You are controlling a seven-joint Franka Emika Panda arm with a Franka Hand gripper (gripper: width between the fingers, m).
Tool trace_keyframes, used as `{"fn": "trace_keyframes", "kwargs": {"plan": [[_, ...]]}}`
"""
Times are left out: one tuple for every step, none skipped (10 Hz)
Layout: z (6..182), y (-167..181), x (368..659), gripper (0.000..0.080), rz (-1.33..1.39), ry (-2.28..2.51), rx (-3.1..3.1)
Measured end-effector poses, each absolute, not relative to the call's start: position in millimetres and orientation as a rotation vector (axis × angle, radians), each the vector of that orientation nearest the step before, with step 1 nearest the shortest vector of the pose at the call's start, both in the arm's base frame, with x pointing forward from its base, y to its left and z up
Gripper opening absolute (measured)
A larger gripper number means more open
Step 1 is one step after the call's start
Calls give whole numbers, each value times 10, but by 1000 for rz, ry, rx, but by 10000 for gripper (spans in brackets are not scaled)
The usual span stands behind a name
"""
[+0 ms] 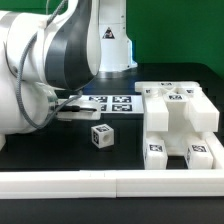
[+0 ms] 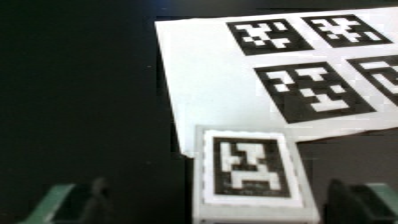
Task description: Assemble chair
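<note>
Wrist view first: I see the gripper (image 2: 222, 192) with its two dark fingers (image 2: 75, 200), one on each side of a white block (image 2: 249, 170). The block is a chair part. It has one black-and-white tag on its top face. The jaws are open, not all the way but wider than the block. I see a strip of dark table (image 2: 89, 90) on each side, between the block and each finger. So the fingers are not touching the block, and the gripper holds nothing. The block lies flat on the table. Just past it lies the marker board (image 2: 210, 70), flat and white, with four tags on it. The block is very close to the board's edge. I cannot tell if the two touch.

In the exterior view, the big arm (image 1: 50, 60) fills the upper left of the frame. The gripper (image 1: 70, 108) pokes out low under it, a bit left of the middle, right by the end of the marker board (image 1: 112, 102) on the exterior view's left. The arm hides most of it, so I cannot see the jaws from here.

A small cube (image 1: 100, 135) with a tag sits alone on the table near the middle of the frame, apart from the gripper. On the exterior view's right, the other chair parts (image 1: 180, 118) sit bunched close together. They are chunky and white, with tags on them. A long white rail (image 1: 110, 182) runs along the bottom of the frame.
</note>
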State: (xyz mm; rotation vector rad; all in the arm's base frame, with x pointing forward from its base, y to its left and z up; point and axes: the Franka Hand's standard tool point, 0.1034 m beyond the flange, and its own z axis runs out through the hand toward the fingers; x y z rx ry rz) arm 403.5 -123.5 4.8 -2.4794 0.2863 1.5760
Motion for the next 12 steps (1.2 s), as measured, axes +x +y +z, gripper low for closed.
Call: {"fn": "trace_keyframes", "kwargs": {"plan": [[47, -1233, 4036, 488, 1575, 283, -2479], [48, -1230, 4035, 287, 1576, 279, -2478], [49, -1227, 4036, 279, 1576, 277, -2478], [58, -1212, 4059, 279, 1568, 266, -2486], [139, -1162, 4158, 279, 1521, 227, -2523], [307, -1084, 4217, 279, 1501, 183, -2533], [433, -1038, 4296, 279, 1472, 162, -2555], [595, -982, 4428, 279, 1374, 138, -2624], [814, -891, 4491, 279, 1232, 110, -2710], [1027, -821, 4469, 281, 1178, 87, -2734], [1027, -840, 4554, 281, 1028, 71, -2809], [917, -870, 4480, 281, 963, 90, -2841]]}}
